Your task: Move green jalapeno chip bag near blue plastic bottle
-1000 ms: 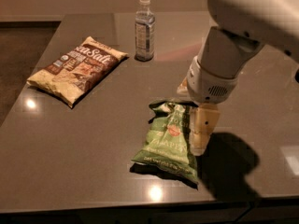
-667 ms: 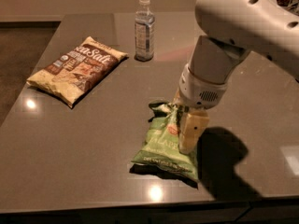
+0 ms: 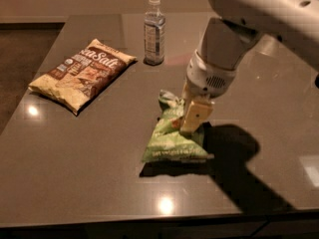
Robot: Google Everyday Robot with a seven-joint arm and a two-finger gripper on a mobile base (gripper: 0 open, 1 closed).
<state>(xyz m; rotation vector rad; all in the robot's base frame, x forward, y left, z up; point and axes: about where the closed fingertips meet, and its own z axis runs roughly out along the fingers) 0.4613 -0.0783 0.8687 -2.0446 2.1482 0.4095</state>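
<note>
The green jalapeno chip bag (image 3: pixel 169 142) lies crinkled in the middle of the dark table, its near end raised above a shadow. My gripper (image 3: pixel 192 119) comes down from the upper right and is closing on the bag's upper right part, with one cream finger (image 3: pixel 194 114) lying over it. The blue plastic bottle (image 3: pixel 154 31), with a white cap, stands upright at the far middle of the table, well beyond the bag and apart from it.
A larger brown-and-cream Sea Salt bag (image 3: pixel 82 73) lies at the left of the table (image 3: pixel 89 178). The table's front edge runs along the bottom. My white arm (image 3: pixel 259 9) fills the upper right and casts a shadow to the bag's right.
My gripper moved left and toward the far side, closing on the green bag. The bag is now bunched up and shifted toward the far side, its near end raised. The bottle and Sea Salt bag have not moved.
</note>
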